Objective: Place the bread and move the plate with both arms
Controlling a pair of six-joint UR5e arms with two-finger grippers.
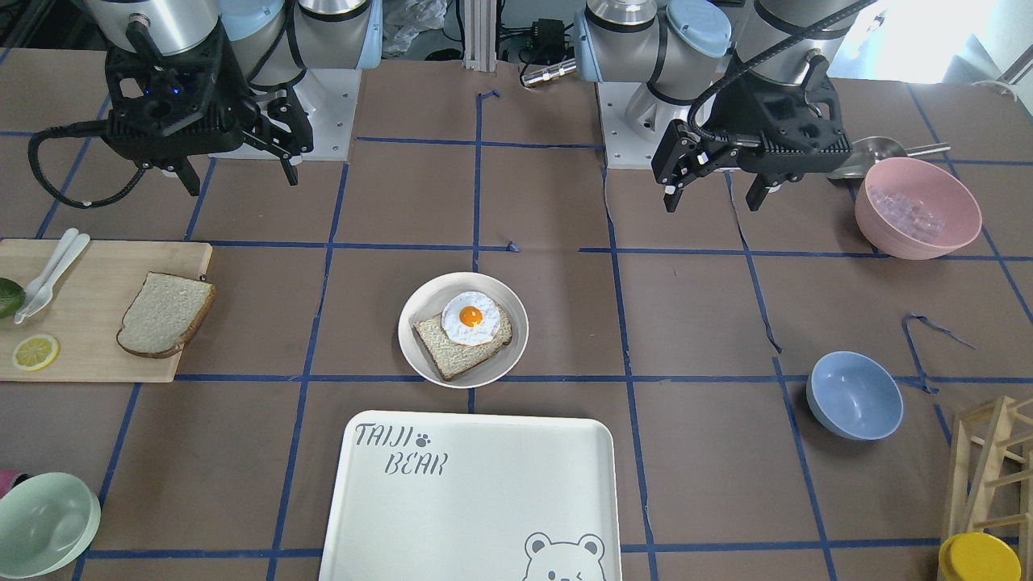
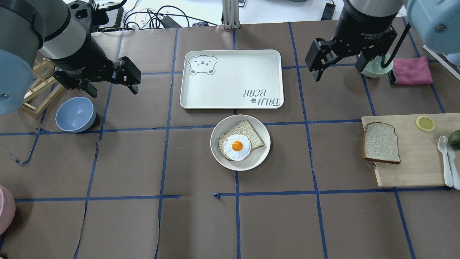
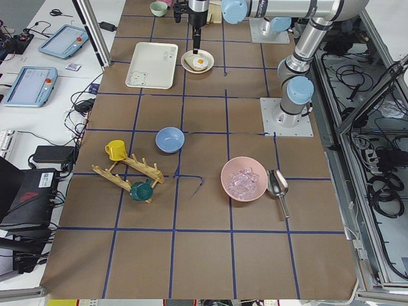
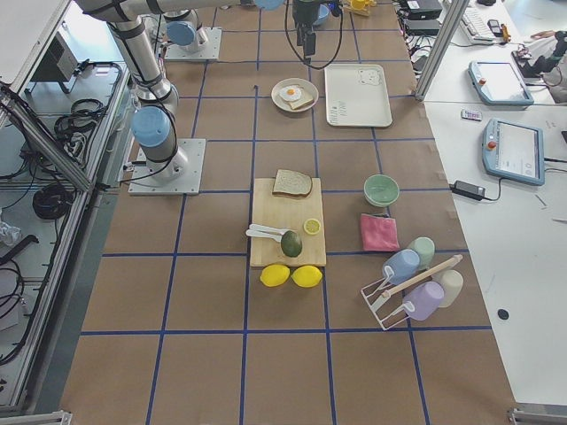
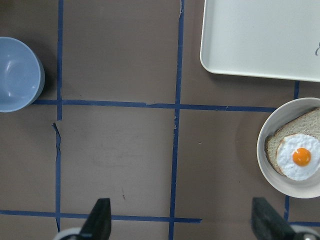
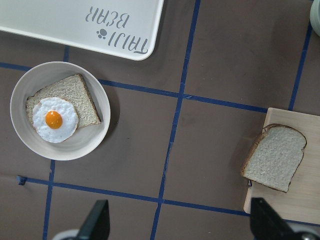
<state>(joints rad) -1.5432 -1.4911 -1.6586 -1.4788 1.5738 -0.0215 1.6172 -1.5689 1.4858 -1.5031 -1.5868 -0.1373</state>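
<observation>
Left gripper (image 1: 712, 202) is spread wide with nothing in it, hanging well above the table. Right gripper (image 1: 242, 184), same deal: fingers far apart, holding nothing. Both wrist cams only catch the finger ends, cut off by the bottom edge.

From the right gripper, the bread (image 2: 381, 142) lies down below and off to its outer side. It's flat on the cutting board (image 2: 413, 169), well apart from the fingers. The plate (image 2: 251, 162) is below on its inner side, between the two grippers and just beside the tray (image 2: 233, 79). From the left gripper the plate is inward and the blue bowl (image 2: 75, 114) outward. Its wrist cam clips the plate at the edge.

Hard-to-see stuff:
- The green bowl (image 2: 375, 72) is half hidden behind the right gripper in the overhead view.
- The metal scoop (image 1: 884, 148) sits partly behind the left gripper in the front view.
- The avocado (image 2: 455, 139) is cut off at the frame edge.

Containers: the plate holds a second slice (image 2: 253, 135) with a fried egg (image 2: 237, 146) on top. The pink bowl (image 1: 880, 234) has clear cubes (image 1: 908, 214) in it, can't tell what they are.

Counts: two bread slices, three bowls, one plate, one tray, one lemon slice (image 2: 425, 123), two whole lemons (image 4: 275, 275), two white utensils (image 2: 447, 162).
</observation>
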